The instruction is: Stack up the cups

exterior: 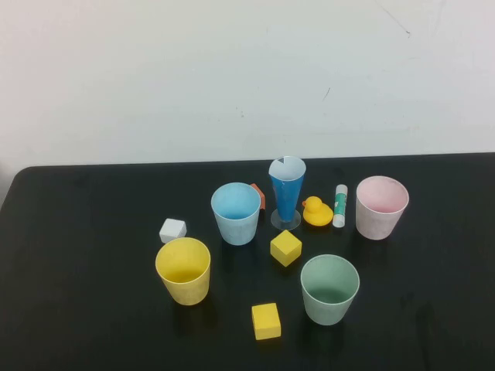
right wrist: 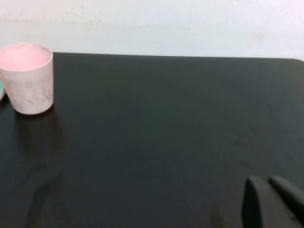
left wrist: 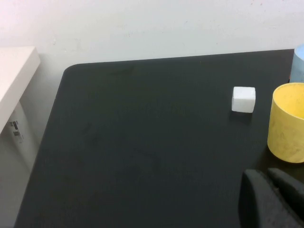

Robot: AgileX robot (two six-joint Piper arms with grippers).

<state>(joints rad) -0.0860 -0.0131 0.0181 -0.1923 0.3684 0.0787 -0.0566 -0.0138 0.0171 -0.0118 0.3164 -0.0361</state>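
Matte yellow tapered cup (left wrist: 289, 122) — upright, just ahead of left gripper (left wrist: 273, 197); right gripper (right wrist: 273, 202) farther off — both jaws together.

My high camera looks down from my own side onto the black bench (exterior: 93, 309), facing the white wall (exterior: 232, 69), far enough back to hold all four cups. My left wrist camera sits low over the bench's left part, my closed left fingers (left wrist: 270, 199) in its corner; it shares the yellow cup (exterior: 183, 270) and white cube (exterior: 172, 230) with the high view. My right wrist camera sits low on the right, closed right fingers (right wrist: 270, 202) in its corner, sharing the pink cup (exterior: 380, 206).
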